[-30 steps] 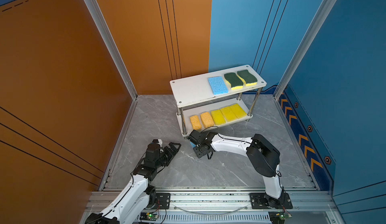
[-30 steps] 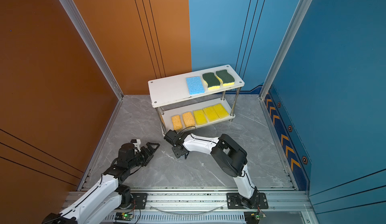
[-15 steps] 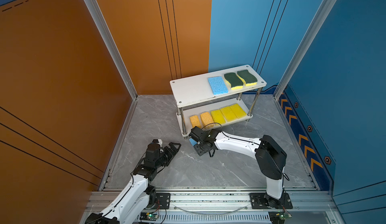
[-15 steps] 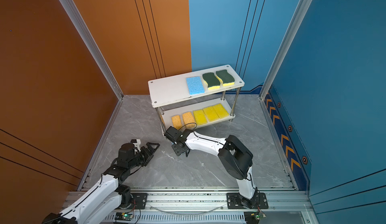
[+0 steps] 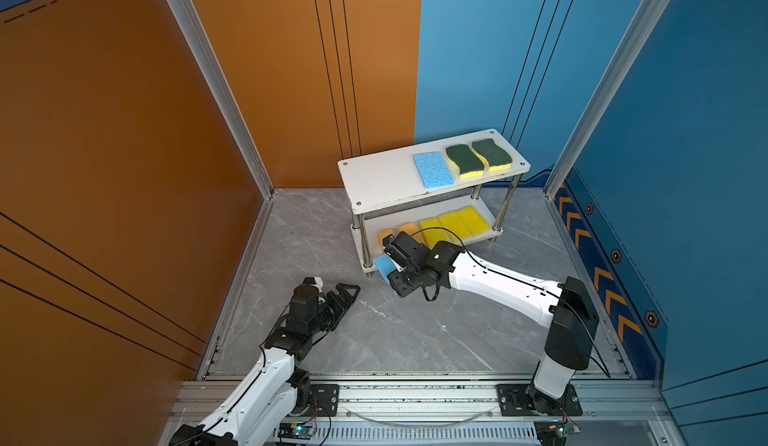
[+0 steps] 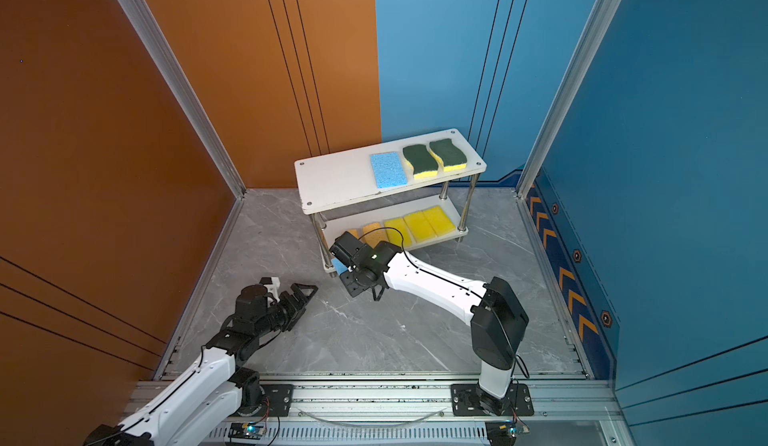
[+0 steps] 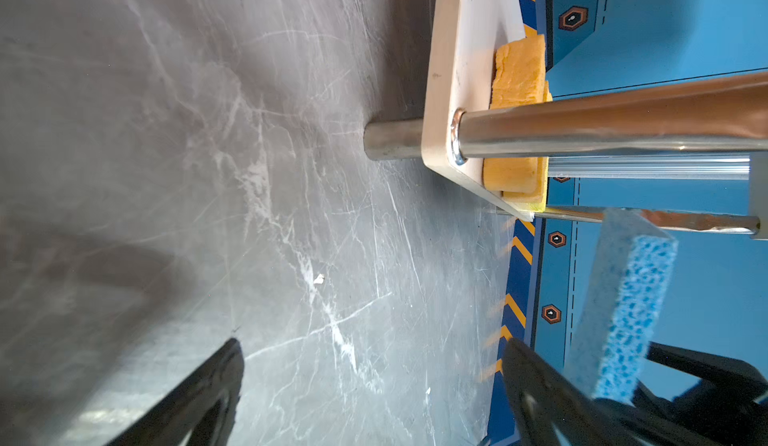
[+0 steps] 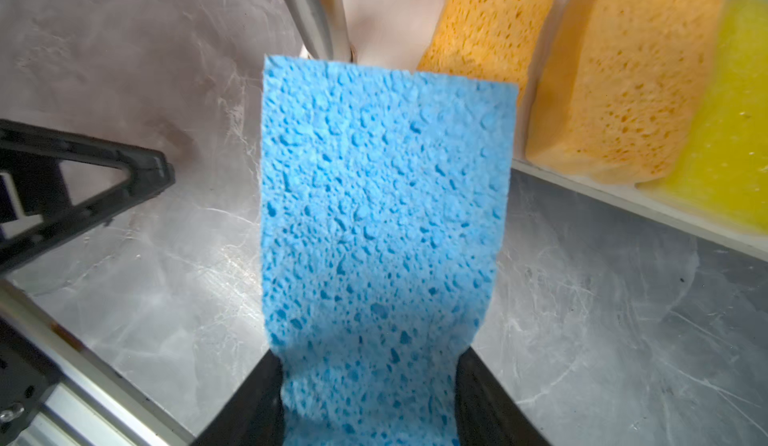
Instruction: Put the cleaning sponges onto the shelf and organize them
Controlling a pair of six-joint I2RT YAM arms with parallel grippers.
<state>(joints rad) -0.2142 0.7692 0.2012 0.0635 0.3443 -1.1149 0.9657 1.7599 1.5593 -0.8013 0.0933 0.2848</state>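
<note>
The shelf [image 5: 386,178] [image 6: 340,178] stands at the back of the floor. Its top board carries a light blue sponge [image 5: 433,169] and two green-topped sponges [image 5: 464,160]. On the lower board lie two orange sponges [image 5: 409,230] [image 8: 623,70] and three yellow sponges [image 5: 455,223]. My right gripper [image 5: 392,263] [image 8: 370,365] is shut on a second light blue sponge [image 5: 383,264] [image 8: 382,215] [image 7: 623,311], held in the air by the shelf's front left post. The left gripper [image 5: 347,292] [image 7: 374,352] stays open and empty, low over the floor, apart from the shelf.
The grey marble floor [image 5: 415,331] is boxed in by orange and blue walls. A chrome post [image 7: 582,130] and the lower board's corner [image 8: 374,16] lie close ahead of the held sponge. An aluminium rail [image 5: 415,394] runs along the front.
My right gripper has lifted the blue sponge straight up by the shelf's front left corner. The left arm has not moved.
</note>
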